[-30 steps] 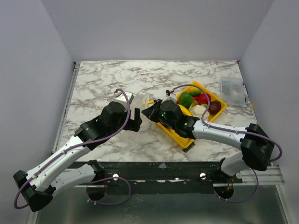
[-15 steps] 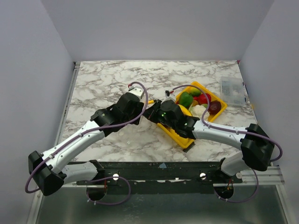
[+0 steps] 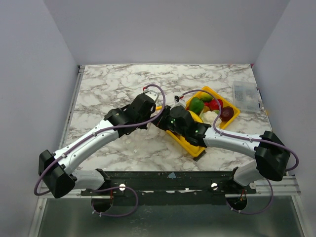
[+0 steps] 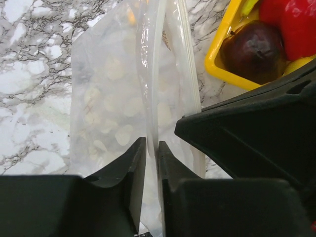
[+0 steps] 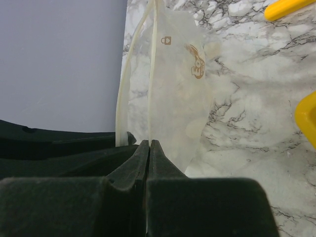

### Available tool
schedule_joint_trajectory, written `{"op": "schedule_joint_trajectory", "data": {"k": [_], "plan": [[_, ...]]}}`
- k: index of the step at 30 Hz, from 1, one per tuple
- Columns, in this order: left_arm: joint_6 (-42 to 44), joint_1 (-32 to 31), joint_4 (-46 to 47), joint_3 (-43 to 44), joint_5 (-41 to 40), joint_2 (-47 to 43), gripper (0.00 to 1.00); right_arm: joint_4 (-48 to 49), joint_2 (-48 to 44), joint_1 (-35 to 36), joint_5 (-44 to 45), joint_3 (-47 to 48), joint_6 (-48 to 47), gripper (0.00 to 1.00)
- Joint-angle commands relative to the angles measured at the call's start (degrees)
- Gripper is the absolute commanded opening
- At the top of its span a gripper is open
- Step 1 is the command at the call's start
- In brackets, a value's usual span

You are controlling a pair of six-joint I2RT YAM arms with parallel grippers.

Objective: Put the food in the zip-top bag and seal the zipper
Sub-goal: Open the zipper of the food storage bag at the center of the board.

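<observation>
Both jaws now on the zip-top bag (image 4: 109, 94), left formerly apart.

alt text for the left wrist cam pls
The left gripper pinches the edge of the clear, dot-printed zip-top bag, which stretches away over the marble table. To the right, the black right arm sits close, and beyond it a yellow tray corner holds a dark purple piece and a red pepper.
</observation>
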Motion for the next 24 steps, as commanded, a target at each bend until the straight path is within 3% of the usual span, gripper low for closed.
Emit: {"op": "schedule_joint_trajectory", "data": {"k": [1, 3, 12, 17, 24], "plan": [[2.1, -0.1, -0.6, 0.6, -2.8, 0.8, 0.10, 0.2, -1.5, 0.3, -0.5, -1.0, 0.4, 0.01], [3.2, -0.2, -0.4, 0.5, -5.4, 0.7, 0.00, -0.4, -1.5, 0.3, -0.3, -1.1, -0.4, 0.01], [2.4, -0.2, 3.0, -7.0, -23.0, -6.7, 0.00, -10.9, -0.3, 0.3, 8.0, 0.0, -6.4, 0.01], [2.0, -0.1, 6.8, -10.5, -17.8, -9.5, 0.00, -13.8, 1.4, 0.3, 5.2, 2.9, -10.6, 0.01], [0.3, 1.6, 7.3, -9.5, -9.3, -6.5, 0.00, -15.3, 1.8, 0.4, 2.2, 5.2, -12.4, 0.01]]}}
